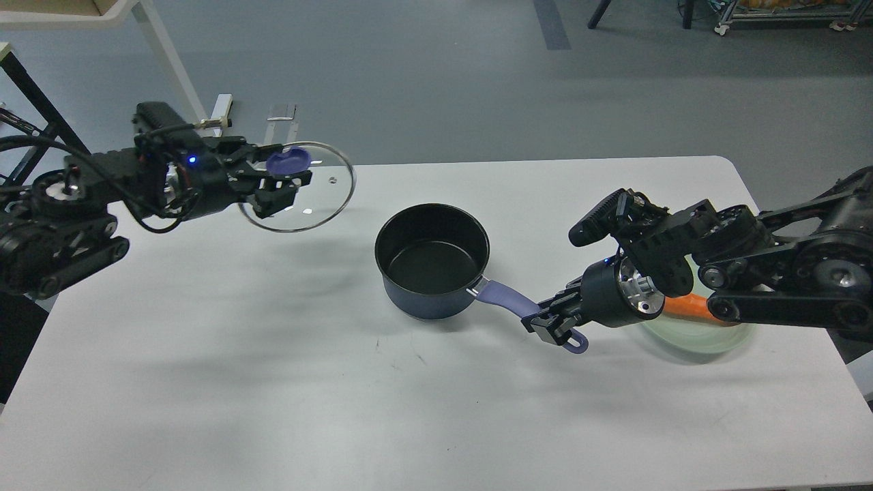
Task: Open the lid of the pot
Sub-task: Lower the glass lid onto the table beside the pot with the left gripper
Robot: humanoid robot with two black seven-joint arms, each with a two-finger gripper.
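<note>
While the pot sat open on the white table, the lid was held up in the air, well to the pot's left. Its purple knob was pinched tight by the left gripper. The pot's purple handle was squeezed by the right gripper. A green plate with something orange was partly hidden behind the right arm.

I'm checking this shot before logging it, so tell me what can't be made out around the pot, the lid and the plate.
- Head view: the orange object on the plate is mostly hidden by the right arm, so I cannot identify it.
- Head view: the pot handle's middle sits inside the right gripper, which covers the grip.
- Head view: the left gripper blocks the underside of the lid knob.
</note>
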